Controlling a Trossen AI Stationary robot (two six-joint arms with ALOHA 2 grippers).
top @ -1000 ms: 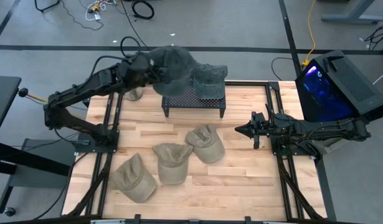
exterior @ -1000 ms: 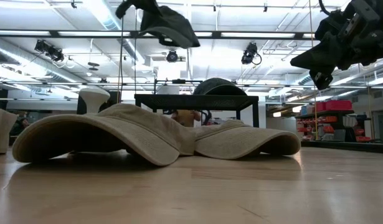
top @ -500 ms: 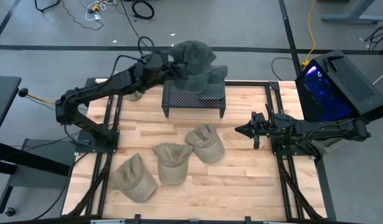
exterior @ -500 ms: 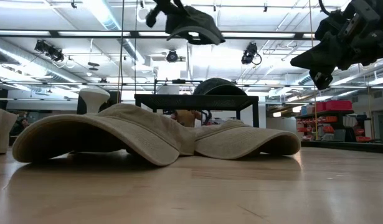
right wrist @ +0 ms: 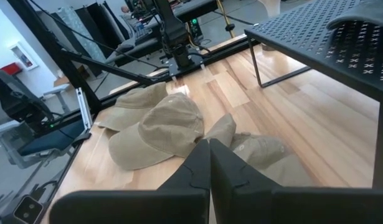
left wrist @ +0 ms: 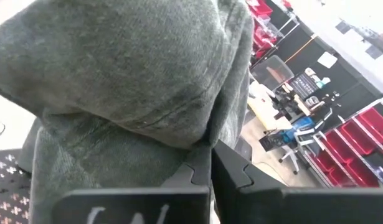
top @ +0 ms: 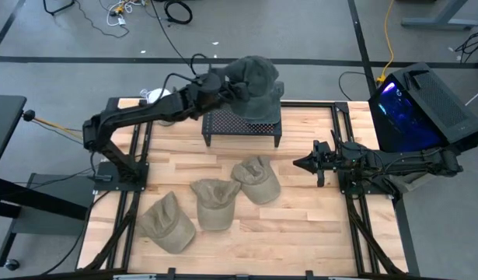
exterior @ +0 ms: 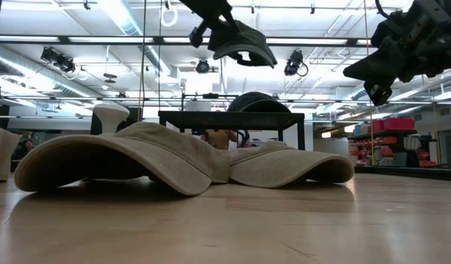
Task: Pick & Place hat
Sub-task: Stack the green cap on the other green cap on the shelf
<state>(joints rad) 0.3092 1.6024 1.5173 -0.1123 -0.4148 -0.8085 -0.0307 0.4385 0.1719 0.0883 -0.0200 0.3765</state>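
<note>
Hat [top: 252,78] in dark grey is hanging in the air, pinched in the shut jaws of the left gripper [top: 225,87], and it is sitting right over the black rack [top: 242,123] at the back of the worktop [top: 301,225]. The hat is drooping down and away from the jaws, out past the fingertips, with its brim [exterior: 248,53] pointing down toward the rack in the low view. Another dark hat [top: 263,103] is already lying on the rack top, just under the held one. So the way to go looks like straight down, and only a little way.

The right gripper [top: 299,162] is waiting with its jaws shut on nothing, well above the worktop on the right side, well apart from the rack.

Three tan hats [top: 215,202] are lying on the wooden worktop in front of the rack, touching or nearly touching each other. A screen [top: 402,109] is glowing blue at the right edge. Cables [top: 176,11] are lying on the grey floor behind.
</note>
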